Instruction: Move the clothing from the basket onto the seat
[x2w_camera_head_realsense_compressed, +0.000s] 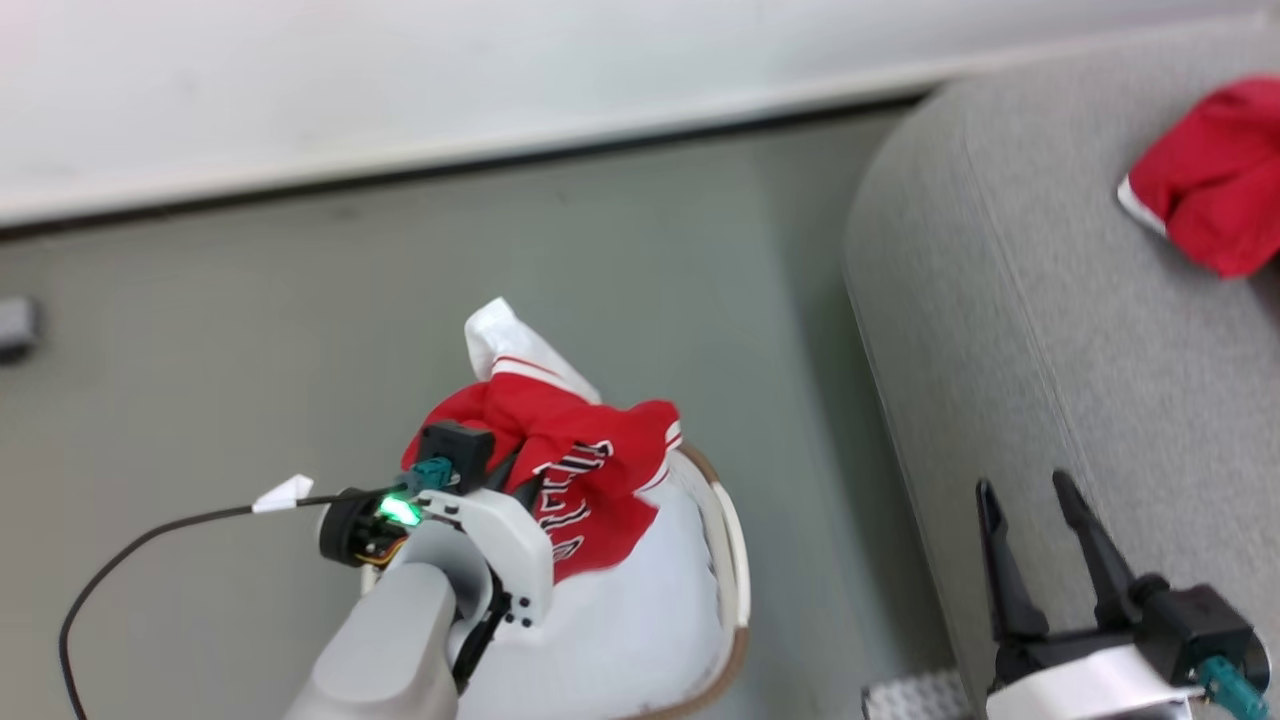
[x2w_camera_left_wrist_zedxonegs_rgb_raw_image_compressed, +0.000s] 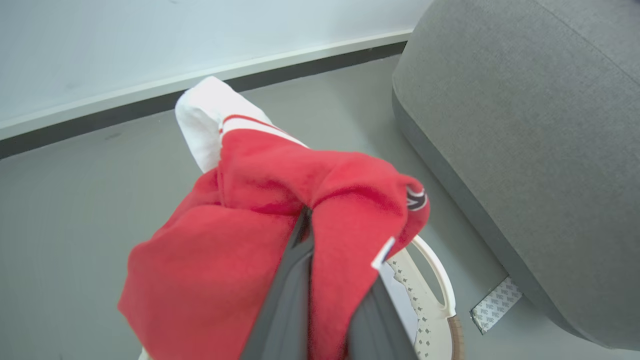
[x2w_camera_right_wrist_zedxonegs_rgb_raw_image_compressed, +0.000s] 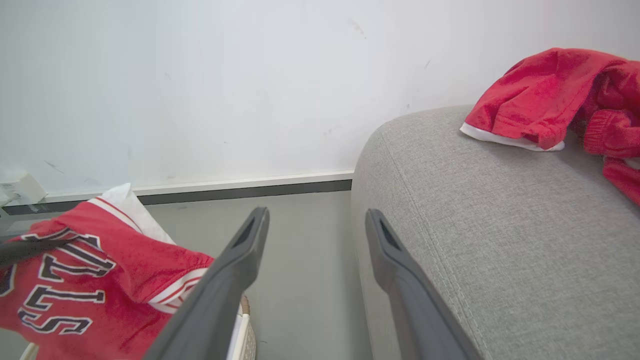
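**Left claw pinched on the lettered garment over the basket**

I see the lettered red garment (x2w_camera_head_realsense_compressed: 590, 470) bunched up above the basket (x2w_camera_head_realsense_compressed: 737, 560), with white fabric (x2w_camera_head_realsense_compressed: 620, 620) filling the basket beneath it. A second red garment (x2w_camera_head_realsense_compressed: 1215, 175) lies on the grey seat (x2w_camera_head_realsense_compressed: 1080, 330), well apart from the basket. My left gripper (x2w_camera_left_wrist_zedxonegs_rgb_raw_image_compressed: 306, 220) reaches over the basket, fingers pressed together on a fold of the lettered red garment. My right gripper (x2w_camera_head_realsense_compressed: 1025, 487) hovers by the seat's near edge, fingers spread wide, holding nothing.
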